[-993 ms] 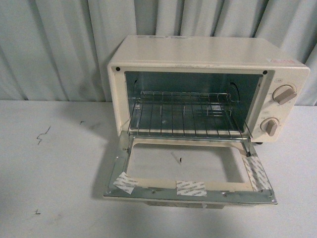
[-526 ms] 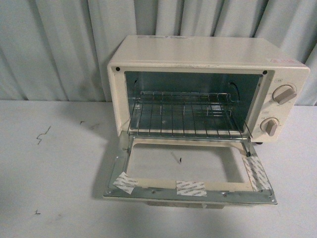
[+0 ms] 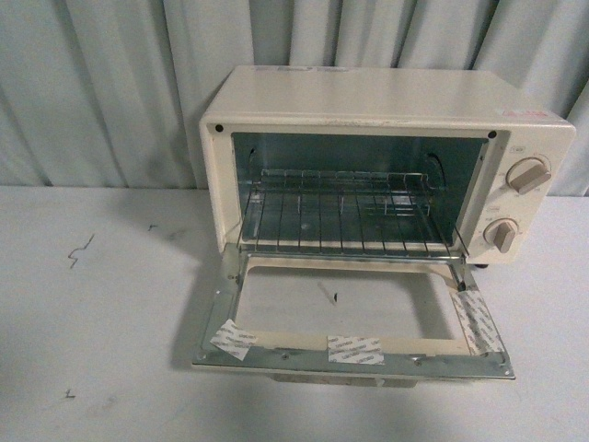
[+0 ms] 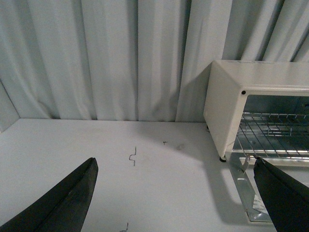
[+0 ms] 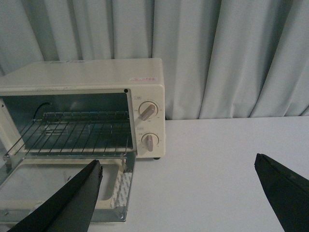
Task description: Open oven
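Note:
The cream-white oven (image 3: 368,101) stands on the white table, its glass door (image 3: 354,322) folded down flat toward me and the wire rack (image 3: 345,216) showing inside. Two beige knobs (image 3: 526,175) sit on its right panel. Neither arm appears in the front view. In the left wrist view my left gripper (image 4: 178,203) is open over bare table, left of the oven (image 4: 231,96). In the right wrist view my right gripper (image 5: 183,198) is open, hovering in front of the oven (image 5: 87,72) near the knobs (image 5: 147,111), with nothing between its fingers.
Pale pleated curtains (image 3: 110,83) hang behind the table. Small dark marks (image 3: 81,250) dot the table (image 3: 92,350) left of the oven. Strips of tape (image 3: 355,349) are stuck on the lowered door's frame. Open table lies right of the oven (image 5: 227,159).

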Controlling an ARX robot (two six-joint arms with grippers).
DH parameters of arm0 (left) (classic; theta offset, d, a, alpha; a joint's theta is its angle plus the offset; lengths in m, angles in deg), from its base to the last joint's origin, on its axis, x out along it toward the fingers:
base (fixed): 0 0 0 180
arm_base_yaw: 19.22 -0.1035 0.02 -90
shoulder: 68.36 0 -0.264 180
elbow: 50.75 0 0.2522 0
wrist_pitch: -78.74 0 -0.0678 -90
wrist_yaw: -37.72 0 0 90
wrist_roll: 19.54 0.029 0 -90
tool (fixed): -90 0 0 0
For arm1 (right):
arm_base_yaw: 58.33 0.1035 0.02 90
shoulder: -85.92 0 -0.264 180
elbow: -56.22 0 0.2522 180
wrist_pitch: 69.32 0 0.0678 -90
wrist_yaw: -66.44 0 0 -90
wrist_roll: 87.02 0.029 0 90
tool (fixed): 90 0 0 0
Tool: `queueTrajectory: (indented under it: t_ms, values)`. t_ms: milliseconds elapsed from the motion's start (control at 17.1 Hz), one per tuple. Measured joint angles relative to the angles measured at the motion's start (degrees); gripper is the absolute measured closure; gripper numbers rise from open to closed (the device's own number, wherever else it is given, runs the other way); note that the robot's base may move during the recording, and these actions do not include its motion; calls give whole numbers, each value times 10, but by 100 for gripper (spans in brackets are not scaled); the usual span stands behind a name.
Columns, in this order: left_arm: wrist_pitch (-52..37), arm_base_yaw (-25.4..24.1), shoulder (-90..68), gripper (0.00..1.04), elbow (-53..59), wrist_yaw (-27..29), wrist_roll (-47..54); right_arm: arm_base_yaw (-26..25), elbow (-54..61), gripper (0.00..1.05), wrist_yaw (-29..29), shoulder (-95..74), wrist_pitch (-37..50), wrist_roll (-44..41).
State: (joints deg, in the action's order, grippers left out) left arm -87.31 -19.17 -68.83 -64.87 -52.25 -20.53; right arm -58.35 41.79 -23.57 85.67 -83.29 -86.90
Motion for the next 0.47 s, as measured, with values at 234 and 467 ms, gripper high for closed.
queueTrajectory:
  t_ms: [234, 467]
  values:
    - [0, 0, 0, 7, 0, 0, 0, 0, 0, 6, 0, 0, 0, 0]
    - [0, 0, 0, 7, 0, 0, 0, 0, 0, 6, 0, 0, 0, 0]
